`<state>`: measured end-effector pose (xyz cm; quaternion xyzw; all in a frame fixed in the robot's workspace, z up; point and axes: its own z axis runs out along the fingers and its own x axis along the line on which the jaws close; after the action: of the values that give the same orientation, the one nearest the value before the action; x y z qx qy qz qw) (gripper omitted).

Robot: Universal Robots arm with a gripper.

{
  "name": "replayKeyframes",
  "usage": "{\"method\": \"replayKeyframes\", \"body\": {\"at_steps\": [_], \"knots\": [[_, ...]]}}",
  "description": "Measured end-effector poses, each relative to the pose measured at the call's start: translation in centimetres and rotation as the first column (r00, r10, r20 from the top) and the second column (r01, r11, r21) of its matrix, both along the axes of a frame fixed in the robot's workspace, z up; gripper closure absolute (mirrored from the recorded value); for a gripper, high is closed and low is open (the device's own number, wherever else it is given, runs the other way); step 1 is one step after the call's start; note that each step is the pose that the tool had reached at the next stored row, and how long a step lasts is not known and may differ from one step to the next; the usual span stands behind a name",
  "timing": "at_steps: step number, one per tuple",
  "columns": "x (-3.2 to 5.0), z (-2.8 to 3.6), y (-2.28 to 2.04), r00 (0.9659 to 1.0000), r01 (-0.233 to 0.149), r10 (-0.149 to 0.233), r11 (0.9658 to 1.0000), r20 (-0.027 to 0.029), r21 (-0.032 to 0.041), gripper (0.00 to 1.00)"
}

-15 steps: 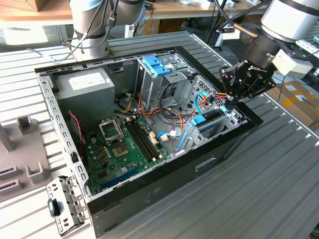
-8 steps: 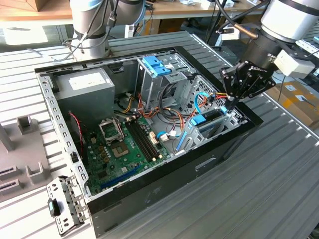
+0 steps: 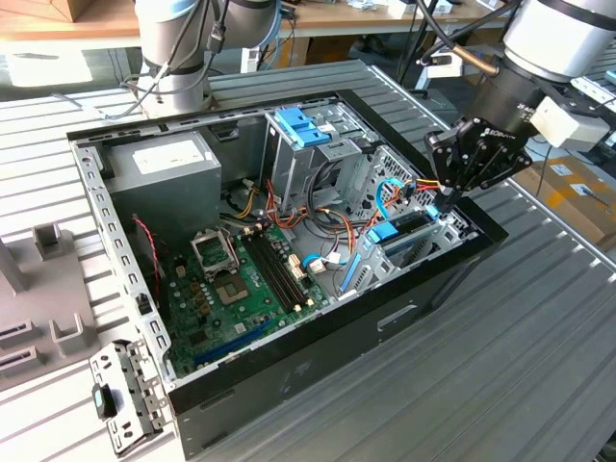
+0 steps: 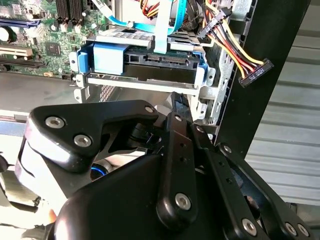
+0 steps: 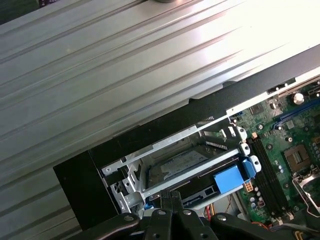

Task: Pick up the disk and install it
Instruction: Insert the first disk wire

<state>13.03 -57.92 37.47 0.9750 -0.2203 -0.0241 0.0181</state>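
The disk stands on edge inside the metal drive cage at the corner of the open computer case. Its grey side shows through the cage. Its connector edge and a blue side rail tab face up. In the exterior view the disk sits at the case's right end. My gripper hangs just above that cage, shut, with nothing between its fingers. In both wrist views the fingertips sit pressed together beside the cage's cross bar.
A grey power-supply box fills the far corner and the motherboard covers the floor. A light-blue tray tops the upper bay. Loose orange-yellow cables end in a black plug near the cage. Ribbed metal table surrounds the case.
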Motion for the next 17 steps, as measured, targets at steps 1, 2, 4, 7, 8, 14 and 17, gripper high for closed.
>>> {"method": "replayKeyframes", "body": {"at_steps": [1, 2, 4, 7, 8, 14, 17], "knots": [[0.0, 0.0, 0.0, 1.0, 0.004, -0.004, 1.0, 0.0, 0.0, 0.89], [0.0, -0.01, 0.0, 0.9999, 0.013, -0.013, 0.9999, 0.0, 0.0, 0.89], [0.0, -0.08, 0.0, 0.9976, 0.069, -0.069, 0.9976, -0.0001, 0.0001, 0.89], [0.0, -0.16, 0.0, 0.9903, 0.139, -0.139, 0.9903, 0.0, 0.0, 0.89], [0.0, -0.17, 0.0, 0.9883, 0.152, -0.152, 0.9883, 0.0, 0.0, 0.89], [0.01, -0.27, 0.0, 0.969, 0.247, -0.247, 0.969, 0.0, 0.0001, 0.89], [0.0, -0.29, 0.0, 0.9626, 0.271, -0.271, 0.9626, -0.0001, 0.0001, 0.89]]}}
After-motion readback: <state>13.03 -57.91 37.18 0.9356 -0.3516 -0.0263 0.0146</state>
